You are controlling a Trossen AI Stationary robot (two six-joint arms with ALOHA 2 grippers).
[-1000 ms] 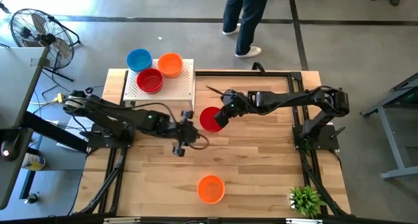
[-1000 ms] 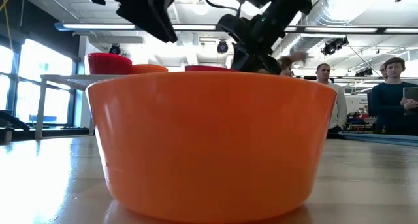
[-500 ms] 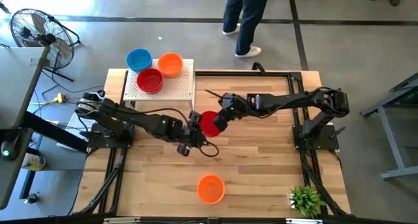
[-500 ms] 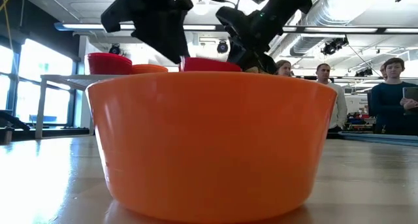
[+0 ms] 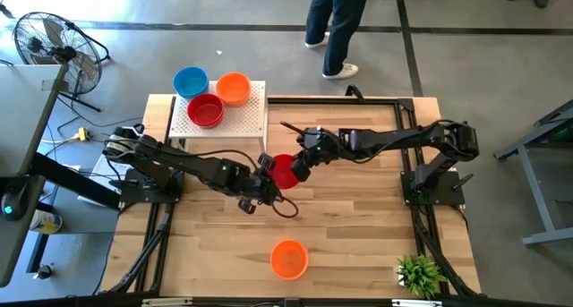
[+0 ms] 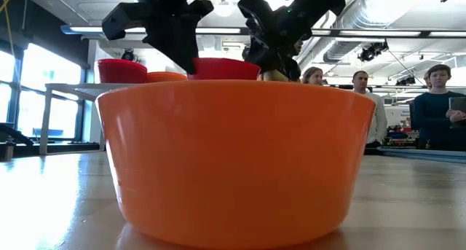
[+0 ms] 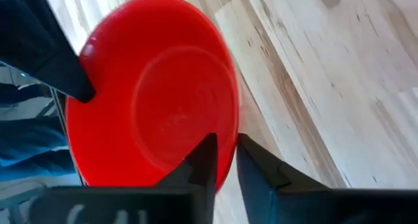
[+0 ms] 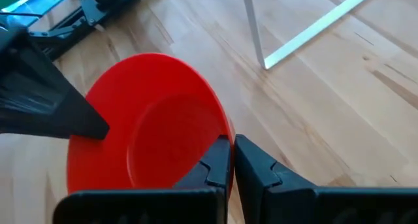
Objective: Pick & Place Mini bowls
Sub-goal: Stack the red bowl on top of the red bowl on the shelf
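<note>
Wooden table (image 5: 358,244) on grey floor (image 5: 501,38); people (image 6: 437,104) stand behind.

Large orange mini bowl (image 6: 237,162) close to the lens, filling most of the frame, resting on the wooden surface (image 6: 415,206). Behind its rim, a red mini bowl (image 6: 222,68) raised between two dark grippers: left gripper (image 6: 182,57) at one edge, right gripper (image 6: 269,60) at the other. Farther back, another red bowl (image 6: 120,70) and an orange one (image 6: 166,76) on a white stand (image 6: 69,90). Three people (image 6: 440,104) standing in the room beyond.
</note>
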